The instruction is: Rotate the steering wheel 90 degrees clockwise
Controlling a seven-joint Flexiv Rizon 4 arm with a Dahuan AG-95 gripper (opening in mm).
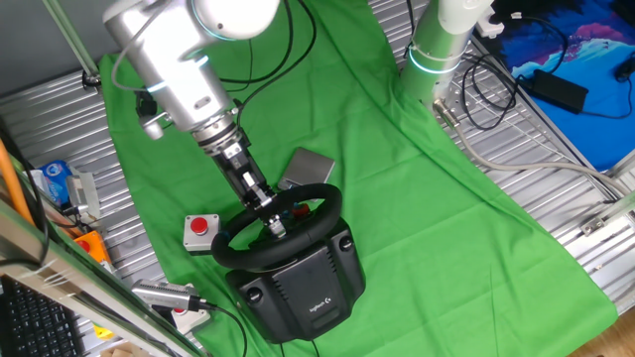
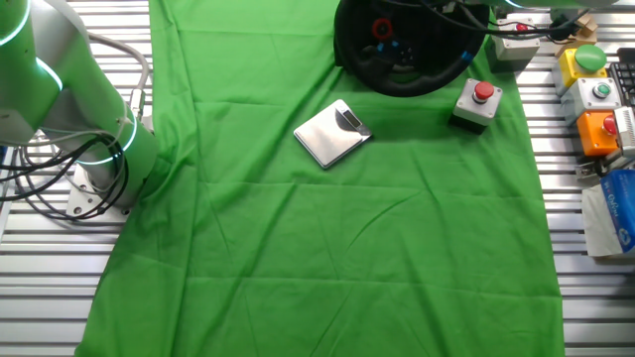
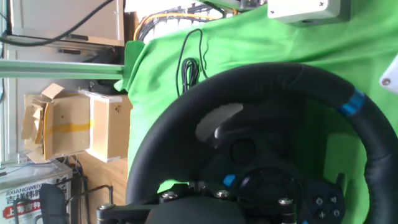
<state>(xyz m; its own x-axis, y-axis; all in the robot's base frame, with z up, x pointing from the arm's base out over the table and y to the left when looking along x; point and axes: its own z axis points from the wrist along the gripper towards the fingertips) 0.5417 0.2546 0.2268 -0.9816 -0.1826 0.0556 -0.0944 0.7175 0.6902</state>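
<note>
The steering wheel is black with a thick rim and sits tilted on its bulky black base, near the front of the green cloth. In the other fixed view the steering wheel is at the top edge. My gripper reaches down from the upper left to the wheel's face, between rim and hub. Its fingertips are too small there to tell whether they hold anything. In the hand view the steering wheel fills the frame, with a blue stripe on its rim at the right. The fingertips are hidden there.
A small grey box with a red button stands just left of the wheel. A flat silver scale lies behind it. More button boxes sit beside the cloth. A second arm's base stands at the back, with cables nearby.
</note>
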